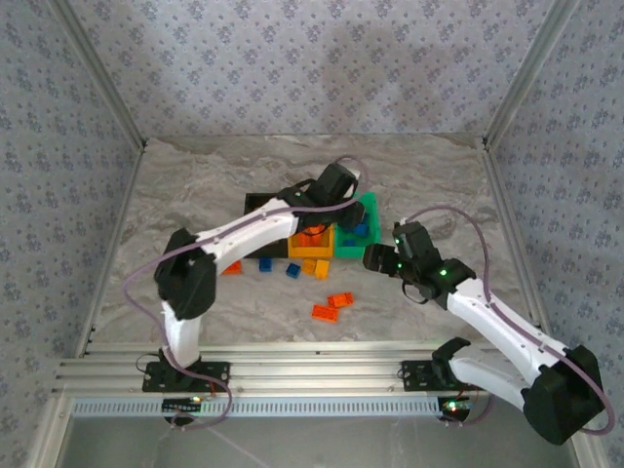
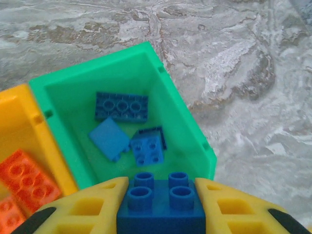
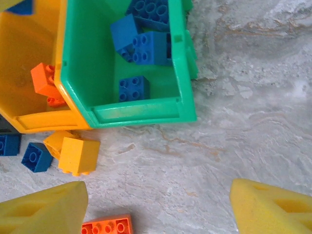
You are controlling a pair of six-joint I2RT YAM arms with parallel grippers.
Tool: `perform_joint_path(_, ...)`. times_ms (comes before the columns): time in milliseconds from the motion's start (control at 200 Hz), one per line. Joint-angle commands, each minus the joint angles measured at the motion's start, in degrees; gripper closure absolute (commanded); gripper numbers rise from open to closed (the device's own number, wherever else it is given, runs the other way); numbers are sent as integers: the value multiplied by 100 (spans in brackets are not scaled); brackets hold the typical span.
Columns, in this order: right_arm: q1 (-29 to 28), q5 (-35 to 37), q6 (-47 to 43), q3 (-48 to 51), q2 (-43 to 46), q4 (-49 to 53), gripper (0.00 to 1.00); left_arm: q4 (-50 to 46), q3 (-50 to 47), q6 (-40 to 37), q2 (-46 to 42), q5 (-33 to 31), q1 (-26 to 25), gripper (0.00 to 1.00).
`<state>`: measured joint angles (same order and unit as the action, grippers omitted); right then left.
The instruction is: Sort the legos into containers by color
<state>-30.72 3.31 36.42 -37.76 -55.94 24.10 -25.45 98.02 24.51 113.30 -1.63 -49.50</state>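
The black bin, orange-yellow bin and green bin stand joined in a row. Blue bricks lie in the green bin, and red-orange bricks lie in the orange-yellow bin. A blue four-stud brick is pinched near the green bin's rim. Before the bins lie a loose blue brick, a yellow brick and a flat red-orange brick.

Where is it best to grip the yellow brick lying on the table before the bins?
Probably from above, closing on its two smooth side faces. The yellow brick lies tipped and shows no studs, so those flat faces give the best hold. A blue brick sits close beside it and the orange-yellow bin behind, so come down carefully.
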Motion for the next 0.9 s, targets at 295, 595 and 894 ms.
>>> perform_joint_path(295, 30, -64, 110, 121, 92, 166, 20, -519, 1602, 0, 912, 564, 70, 28)
perform_joint_path(595, -186, -476, 14, 138, -256, -71, 19, 138, 210, 139, -819, 647, -12, 1)
perform_joint_path(894, -1375, -210, 13, -162, -1554, -326, 17, 531, -3068, 652, -3526, -189, -301, 0)
